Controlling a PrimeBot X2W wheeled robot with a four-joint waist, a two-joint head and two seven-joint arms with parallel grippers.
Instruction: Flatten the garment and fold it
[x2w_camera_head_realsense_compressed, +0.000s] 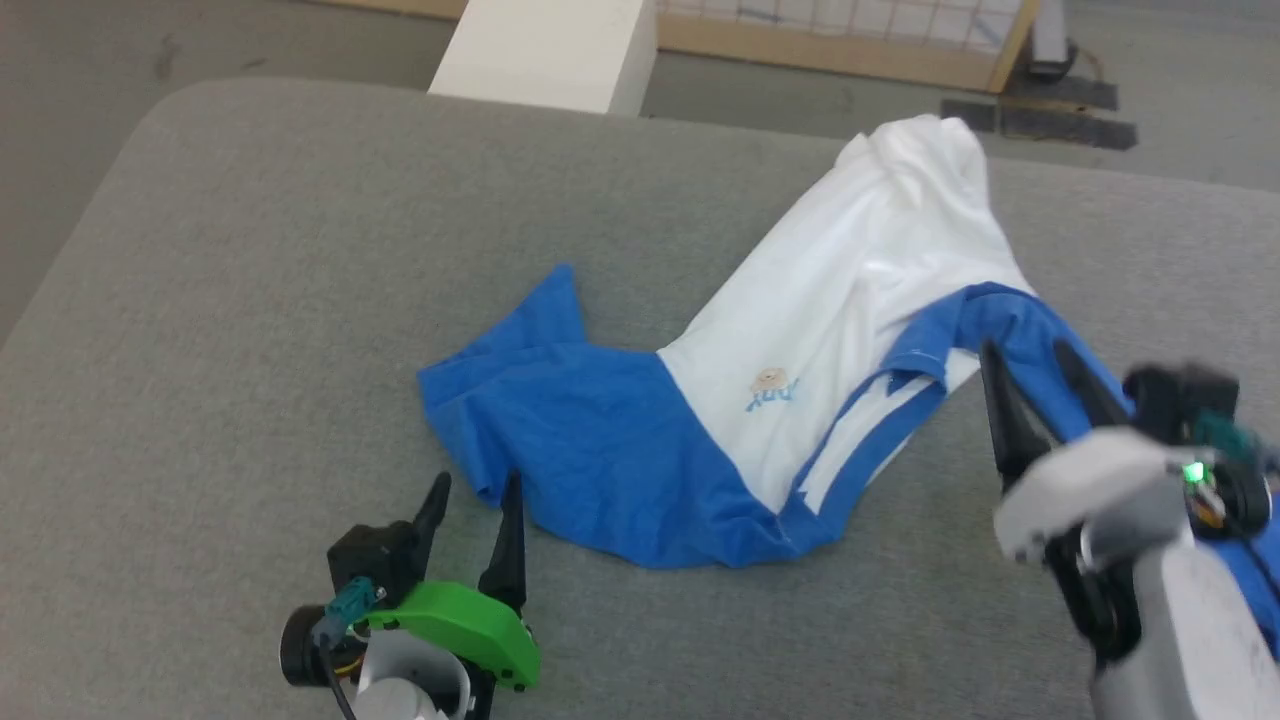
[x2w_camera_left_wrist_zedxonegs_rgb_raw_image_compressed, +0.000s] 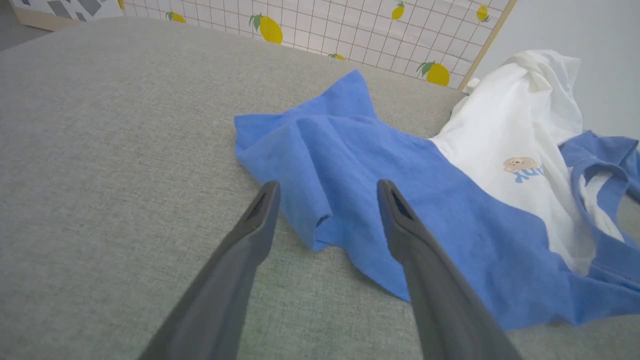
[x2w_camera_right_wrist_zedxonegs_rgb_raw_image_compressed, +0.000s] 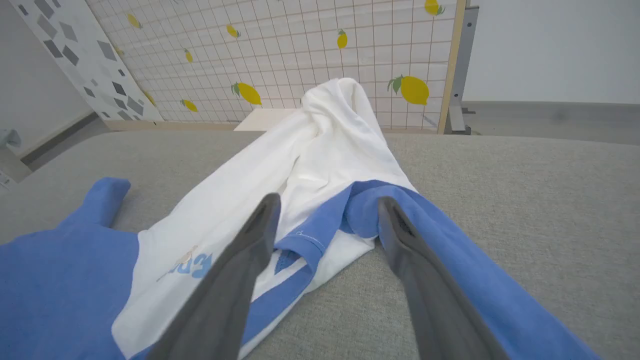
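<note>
The garment (x2w_camera_head_realsense_compressed: 800, 330) lies rumpled on the grey cushioned surface (x2w_camera_head_realsense_compressed: 250, 250): white body bunched toward the far right, one blue sleeve (x2w_camera_head_realsense_compressed: 560, 430) spread at the front left, the other blue sleeve (x2w_camera_head_realsense_compressed: 1030, 340) running to the right. A small bear and blue print (x2w_camera_head_realsense_compressed: 770, 388) faces up. My left gripper (x2w_camera_head_realsense_compressed: 475, 492) stands open at the near edge of the left sleeve (x2w_camera_left_wrist_zedxonegs_rgb_raw_image_compressed: 340, 165), nothing between its fingers. My right gripper (x2w_camera_head_realsense_compressed: 1025, 350) is open above the right sleeve (x2w_camera_right_wrist_zedxonegs_rgb_raw_image_compressed: 425, 235) beside the blue neckband (x2w_camera_right_wrist_zedxonegs_rgb_raw_image_compressed: 305, 240), holding nothing.
A white block (x2w_camera_head_realsense_compressed: 550, 50) stands beyond the far edge of the surface. A wood-framed screen with lemon prints (x2w_camera_right_wrist_zedxonegs_rgb_raw_image_compressed: 325, 55) stands behind it. Bare grey cushion lies to the left and along the front.
</note>
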